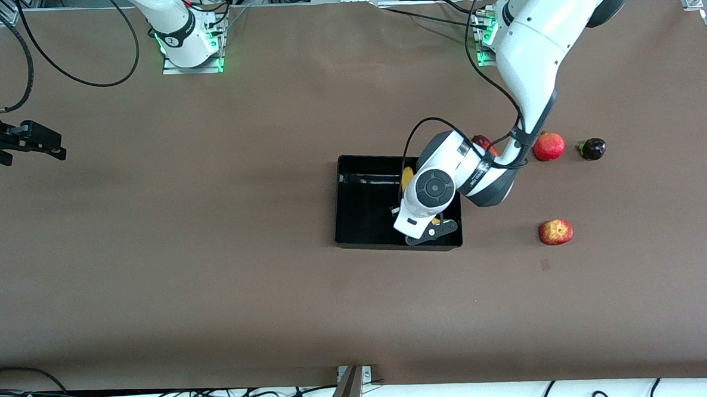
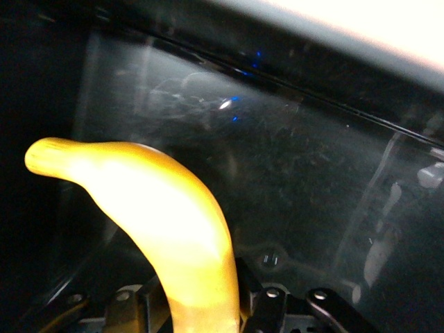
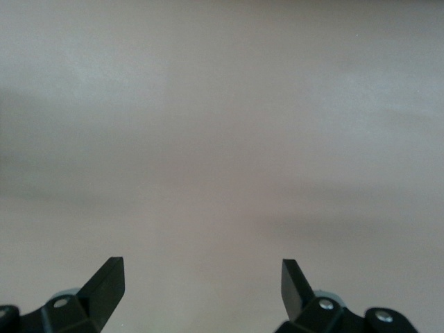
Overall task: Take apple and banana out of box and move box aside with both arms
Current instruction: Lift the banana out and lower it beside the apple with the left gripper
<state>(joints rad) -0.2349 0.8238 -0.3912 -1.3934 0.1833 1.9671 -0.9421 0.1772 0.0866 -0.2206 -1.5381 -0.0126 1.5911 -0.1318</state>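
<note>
Brown table (image 1: pixel 213 276) carries all items. Black glossy box (image 1: pixel 363 210) sits mid-table, low walls, open top allows reach from above. Left gripper (image 1: pixel 431 233) down inside box at its corner nearest camera, toward left arm's end; jaws clamped on banana (image 2: pixel 173 229), low on fruit near one end, judged ready for lift-out. Right gripper (image 3: pixel 201 281) waits over bare table at right arm's end, jaws wide apart, empty. Apple (image 1: pixel 555 232) already outside box, on table toward left arm's end.
</note>
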